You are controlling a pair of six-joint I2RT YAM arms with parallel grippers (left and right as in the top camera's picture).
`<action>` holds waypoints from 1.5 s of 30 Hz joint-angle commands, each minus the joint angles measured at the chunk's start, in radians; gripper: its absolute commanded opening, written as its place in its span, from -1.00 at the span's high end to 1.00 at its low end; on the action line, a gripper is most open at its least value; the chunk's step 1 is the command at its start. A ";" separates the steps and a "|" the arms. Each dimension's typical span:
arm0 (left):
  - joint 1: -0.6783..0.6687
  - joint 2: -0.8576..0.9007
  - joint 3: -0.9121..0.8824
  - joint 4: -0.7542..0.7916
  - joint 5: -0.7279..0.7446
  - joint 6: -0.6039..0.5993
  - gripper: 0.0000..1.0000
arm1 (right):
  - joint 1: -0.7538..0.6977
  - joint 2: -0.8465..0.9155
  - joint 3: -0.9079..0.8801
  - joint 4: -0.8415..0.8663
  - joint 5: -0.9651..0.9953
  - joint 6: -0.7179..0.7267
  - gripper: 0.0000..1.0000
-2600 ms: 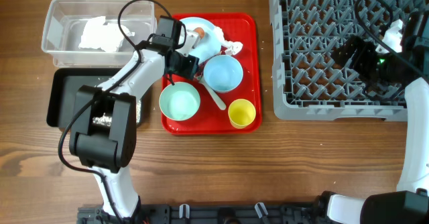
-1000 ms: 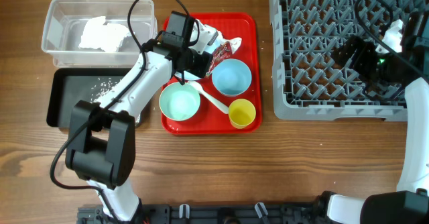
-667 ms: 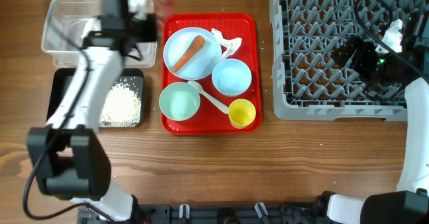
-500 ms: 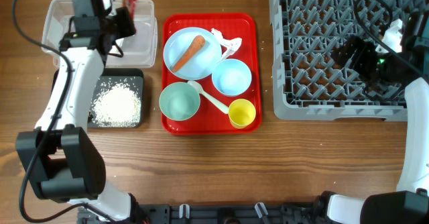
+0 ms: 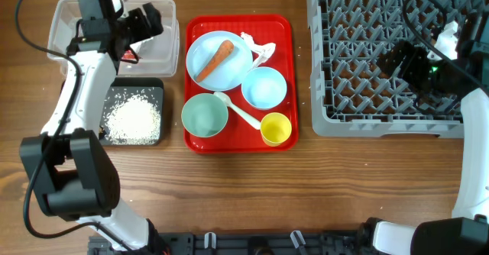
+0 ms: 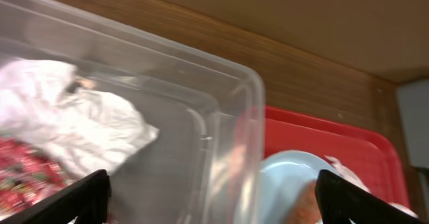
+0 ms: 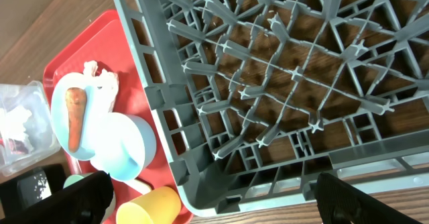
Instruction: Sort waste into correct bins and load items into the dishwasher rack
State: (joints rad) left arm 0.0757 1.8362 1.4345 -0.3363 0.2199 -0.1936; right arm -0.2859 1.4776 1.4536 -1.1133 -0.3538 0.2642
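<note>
My left gripper [image 5: 147, 22] is open and empty over the clear tub [image 5: 164, 50]. In the left wrist view it [image 6: 211, 200] hangs above the tub's rim [image 6: 251, 110]. A white napkin [image 6: 80, 127] and the red wrapper [image 6: 20, 174] lie in the tub. The blue plate [image 5: 208, 50] holds the carrot [image 5: 216, 59] on the red tray. Another napkin [image 5: 260, 50], two blue bowls [image 5: 264, 86] [image 5: 204, 116], the spoon [image 5: 241, 112] and the yellow cup [image 5: 276, 128] are there too. Rice [image 5: 134, 119] lies in the black tray [image 5: 157, 87]. My right gripper [image 5: 391, 60] is open over the rack [image 5: 359, 26].
The flat red serving tray [image 5: 284, 37] lies between the bins and the rack. The right wrist view shows the rack's near wall [image 7: 221, 184], the cup [image 7: 151, 207] and the plate with the carrot [image 7: 76, 117]. Bare wooden table lies along the front.
My left gripper carried the red wrapper from the red tray to the clear tub and opened. The wrapper now lies in the tub. The right arm has not moved.
</note>
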 commanded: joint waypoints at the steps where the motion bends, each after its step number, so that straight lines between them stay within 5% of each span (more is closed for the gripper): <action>1: -0.093 0.004 0.006 -0.013 0.086 0.091 -0.90 | 0.006 0.010 0.010 0.005 0.017 -0.009 -0.99; 9: -0.381 0.004 0.018 -0.043 -0.130 0.210 -1.00 | 0.006 0.010 0.010 0.019 0.016 0.001 -0.99; 13: -0.455 0.045 0.228 -0.182 -0.195 0.210 -0.96 | 0.007 0.010 0.010 0.025 -0.003 0.001 -0.99; 20: -0.472 0.402 0.703 -0.387 -0.169 0.248 -0.99 | 0.007 0.010 0.010 0.014 -0.021 0.000 -1.00; 27: -0.550 0.583 0.731 -0.407 -0.193 0.360 -0.96 | 0.007 0.010 0.010 0.013 -0.021 -0.001 -0.98; 38: -0.571 0.658 0.729 -0.428 -0.244 0.374 -0.43 | 0.007 0.010 0.010 0.013 -0.020 -0.002 -0.99; 39: -0.571 0.665 0.729 -0.427 -0.244 0.374 -0.12 | 0.007 0.010 0.010 0.013 -0.020 -0.003 -0.99; 45: -0.571 0.665 0.729 -0.388 -0.243 0.373 0.63 | 0.007 0.010 0.010 0.009 -0.020 -0.003 -0.99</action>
State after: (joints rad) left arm -0.4973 2.4874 2.1517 -0.7353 -0.0177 0.1772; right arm -0.2859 1.4776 1.4536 -1.1011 -0.3588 0.2646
